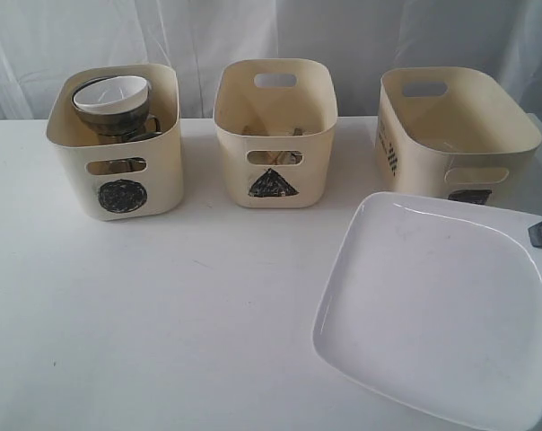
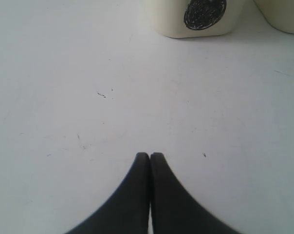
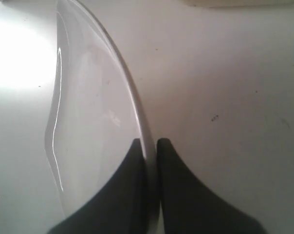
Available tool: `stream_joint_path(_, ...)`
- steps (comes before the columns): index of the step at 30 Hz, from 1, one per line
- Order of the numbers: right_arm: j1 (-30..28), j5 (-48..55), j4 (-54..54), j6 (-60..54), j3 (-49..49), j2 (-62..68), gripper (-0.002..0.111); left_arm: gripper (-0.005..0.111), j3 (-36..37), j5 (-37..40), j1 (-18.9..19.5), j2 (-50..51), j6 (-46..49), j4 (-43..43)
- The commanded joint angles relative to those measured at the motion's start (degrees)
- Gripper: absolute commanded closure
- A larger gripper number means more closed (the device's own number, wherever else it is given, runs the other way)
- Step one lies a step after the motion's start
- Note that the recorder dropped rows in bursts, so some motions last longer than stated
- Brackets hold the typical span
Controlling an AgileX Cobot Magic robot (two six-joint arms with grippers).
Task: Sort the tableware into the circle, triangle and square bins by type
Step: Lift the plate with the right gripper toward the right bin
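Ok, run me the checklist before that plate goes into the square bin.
1. Right tool clamped on the white plate: ok, one finger on each side of the rim.
2. Room in the square bin: ok, nothing seen inside.
3. Plate fits the bin's opening: cannot tell.
4. Plate lifted off the table: cannot tell.
5. Left tool out of the way: ok, shut over bare table near the circle bin.

Glossy white plate (image 1: pixel 432 305), matt cream plastic bins (image 1: pixel 275 126)
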Motion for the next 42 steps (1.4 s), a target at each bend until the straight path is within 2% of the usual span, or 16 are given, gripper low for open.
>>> stream_joint_path(1, 0.56, 2.43, 3.45, 0.69, -0.01, -0.73, 0.108, 0.107, 0.15, 0.03, -0.37, -0.25, -0.15, -0.24)
stream_joint_path(18, 1.66, 2.43, 8.3, 1.87, -0.01, -3.69, 0.108, 0.107, 0.15, 0.03, -0.37, -0.25, -0.15, -0.24)
stream_joint_path(34, 6.23, 2.43, 9.75, 5.74, -0.01, -13.52, 0.108, 0.107, 0.15, 0.03, -0.37, -0.25, -0.15, -0.24)
stream_joint_path(42, 6.23, 2.43, 20.03, 6.07, -0.01, -15.6, 0.108, 0.107, 0.15, 0.03, -0.37, -0.25, -0.15, -0.24)
